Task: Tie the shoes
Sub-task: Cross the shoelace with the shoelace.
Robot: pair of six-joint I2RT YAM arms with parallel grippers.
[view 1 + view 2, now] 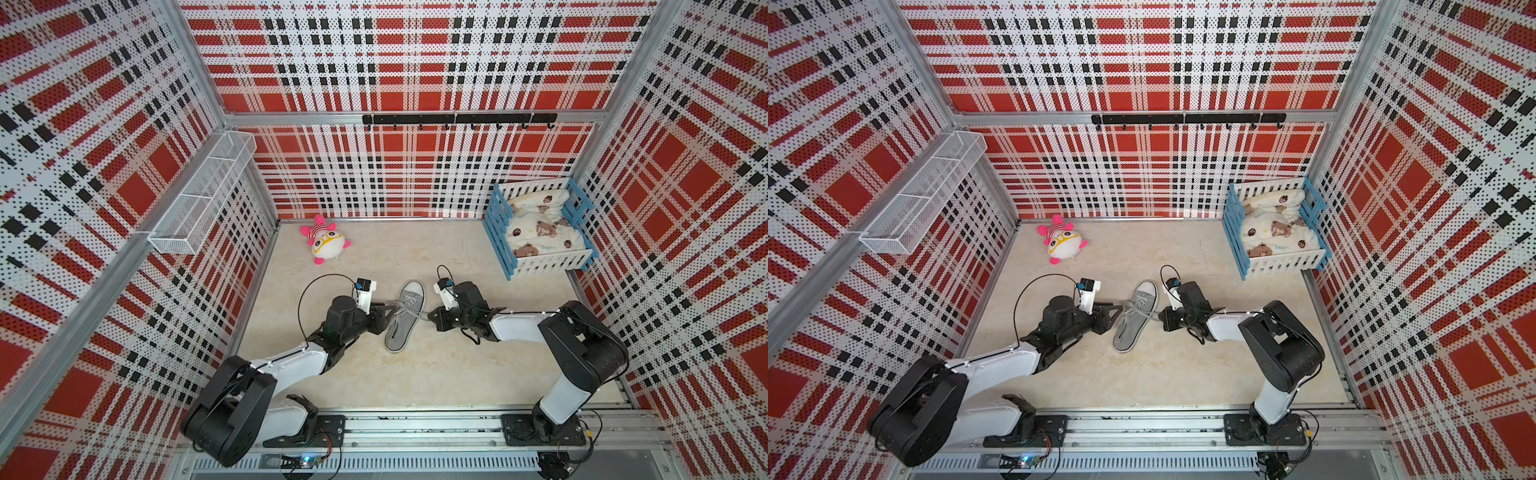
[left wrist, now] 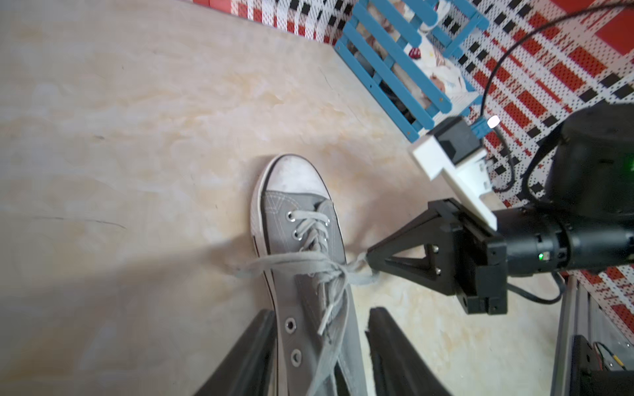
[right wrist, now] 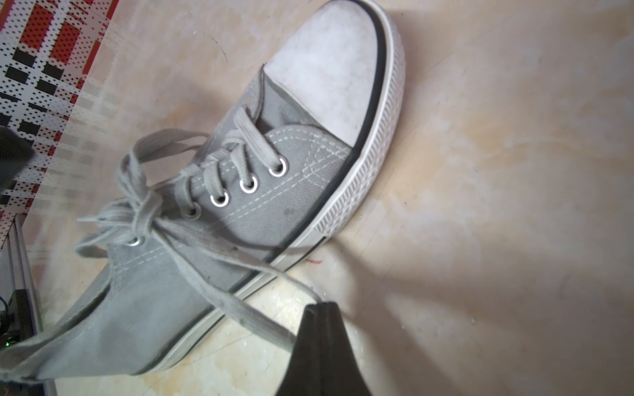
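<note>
Shoe (image 1: 405, 316) lies on the floor (image 1: 457, 365), toe toward the back wall (image 1: 415, 166); right gripper (image 2: 370, 256) is clamped on a lace (image 3: 240, 312) at its right flank — any pull runs across the shoe; left gripper (image 1: 387, 312), equally near, stands parted beside the shoe's left flank, grasping nothing I see; knot unclear.

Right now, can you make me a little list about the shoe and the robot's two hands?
shoe: grey, white toe, lying on the floor
laces: knotted over the middle, one end stretched sideways
left gripper: open, at the shoe's left side, holding nothing
right gripper: shut on one end of the laces
plush toy: by the back wall, away from the shoe
</note>
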